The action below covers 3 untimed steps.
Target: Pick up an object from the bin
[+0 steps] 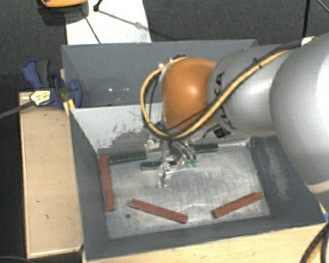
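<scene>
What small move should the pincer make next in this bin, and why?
Probably a short drop straight down, I'd judge. The pincer hangs low near the back wall of the bin, right over the dark green sticks lying there, so they are the nearest target. The reddish-brown sticks lie apart along the left side and front.

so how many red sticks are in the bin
3 red sticks: one along the left wall, one slanted at front middle, one at front right. The arm may hide more at the back.
</scene>
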Each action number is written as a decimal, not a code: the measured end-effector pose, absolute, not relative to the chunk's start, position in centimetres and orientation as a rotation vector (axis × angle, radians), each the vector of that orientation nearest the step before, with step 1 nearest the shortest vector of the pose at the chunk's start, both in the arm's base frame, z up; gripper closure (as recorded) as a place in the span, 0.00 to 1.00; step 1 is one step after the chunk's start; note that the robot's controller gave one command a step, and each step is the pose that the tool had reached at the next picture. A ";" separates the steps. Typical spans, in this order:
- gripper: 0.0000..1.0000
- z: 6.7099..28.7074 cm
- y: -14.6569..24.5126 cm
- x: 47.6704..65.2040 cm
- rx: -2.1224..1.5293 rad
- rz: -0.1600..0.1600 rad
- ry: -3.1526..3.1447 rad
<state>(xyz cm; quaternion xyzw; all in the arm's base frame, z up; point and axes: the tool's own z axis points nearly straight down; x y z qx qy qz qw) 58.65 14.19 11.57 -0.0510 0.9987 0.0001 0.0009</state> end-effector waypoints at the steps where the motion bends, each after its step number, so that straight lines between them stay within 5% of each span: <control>1: 1.00 7.5 12.8 59.6 -0.154 0.003 3.126; 2: 1.00 7.5 12.8 59.6 -0.153 0.003 3.126; 3: 1.00 20.4 10.4 53.9 -0.417 0.001 3.111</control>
